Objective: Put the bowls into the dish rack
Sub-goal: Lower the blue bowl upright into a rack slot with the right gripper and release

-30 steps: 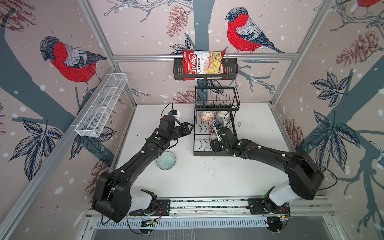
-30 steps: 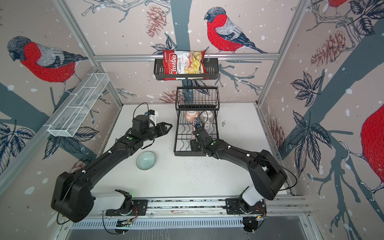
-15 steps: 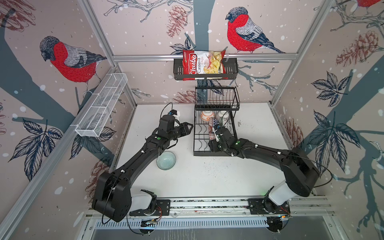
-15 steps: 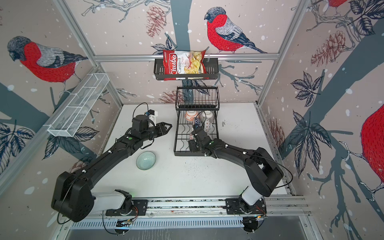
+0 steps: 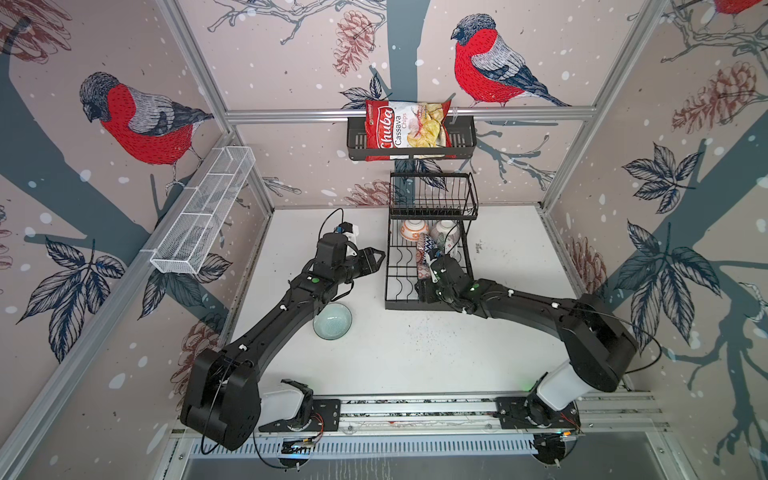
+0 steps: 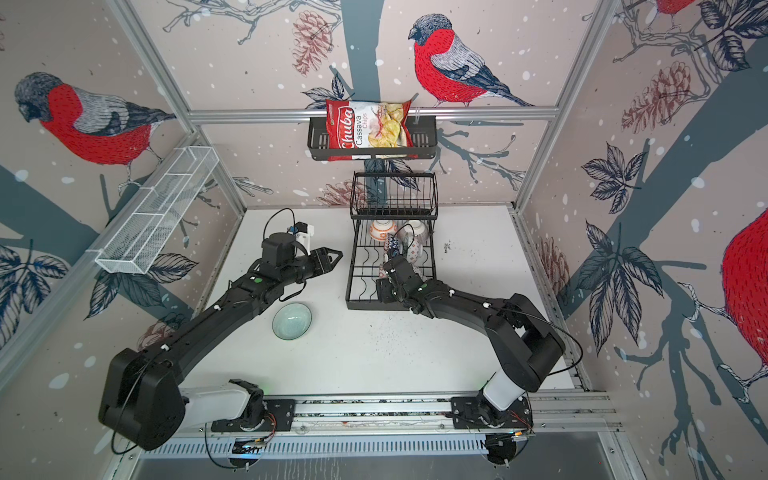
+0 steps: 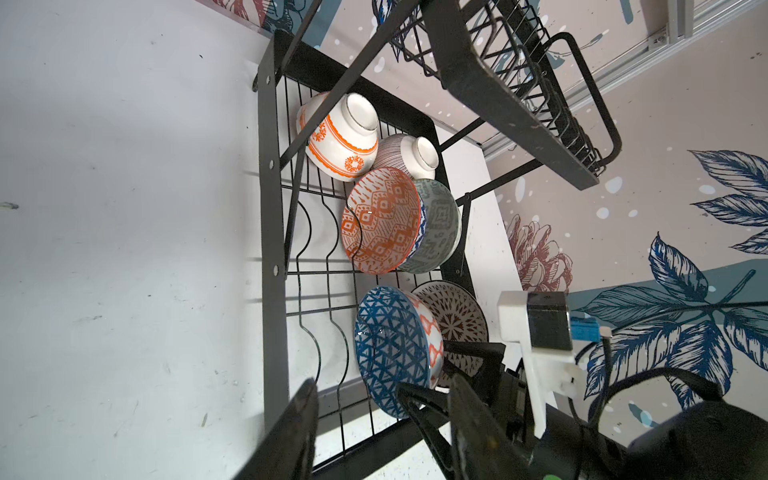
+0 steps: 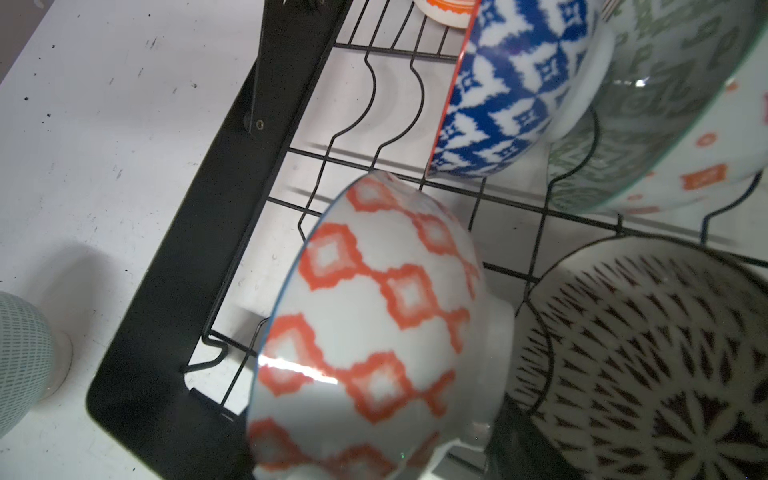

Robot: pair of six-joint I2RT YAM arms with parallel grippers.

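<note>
Pale green ceramic bowl (image 5: 332, 321) mouth-up on white table (image 5: 415, 353), nearest left fingers (image 7: 299, 424): part-open, empty. Right fingers (image 7: 473, 357) straddle orange-diamond bowl (image 8: 374, 324); grip unclear.

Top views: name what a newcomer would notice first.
Red painted bullfinches loom all around, and a chips bag sits in the black shelf on the back wall. Below, the dish rack holds patterned bowls in its lower tier, one in the right tool, while a pale green bowl sits alone on the table.
</note>
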